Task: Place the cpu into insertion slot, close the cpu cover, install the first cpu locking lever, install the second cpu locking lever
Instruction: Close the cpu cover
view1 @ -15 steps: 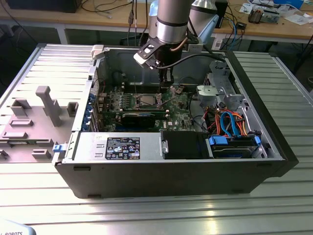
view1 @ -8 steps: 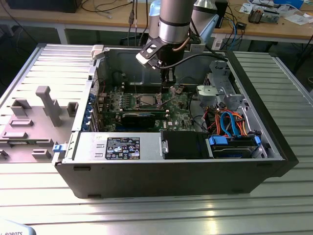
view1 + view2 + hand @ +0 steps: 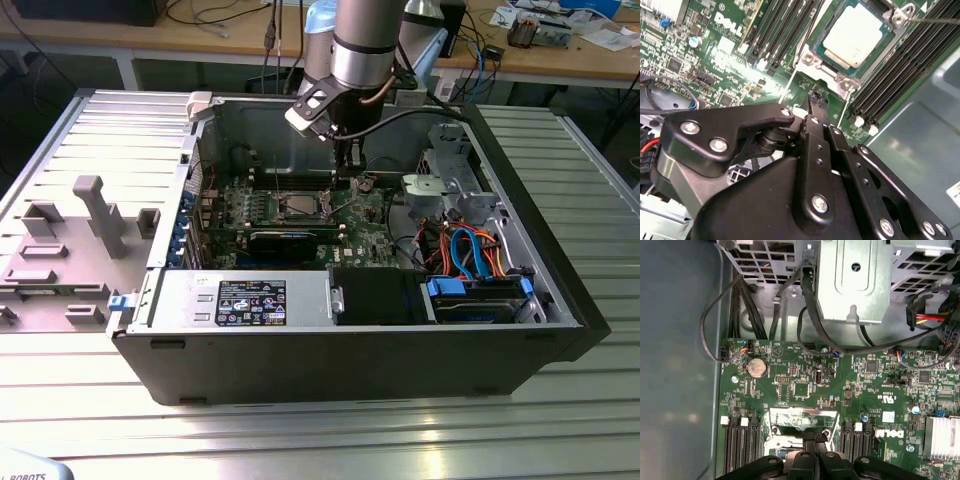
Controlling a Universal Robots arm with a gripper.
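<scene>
Silvery-grey cpu (image 3: pixel 855 37) is seated flat in the slot (image 3: pixel 826 65) on the green board (image 3: pixel 715 65). The gripper (image 3: pixel 814 98) fingers are pressed together, with nothing seen between them. The tip is held over the board, just beside a corner of the slot, inside the open case (image 3: pixel 350 350).

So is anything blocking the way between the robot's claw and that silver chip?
Nothing visible does. In the second wrist view the cpu already sits in the insertion slot, framed by the cpu cover, and the shut jaws hang just beside its corner, with only the slot's metal frame between.
</scene>
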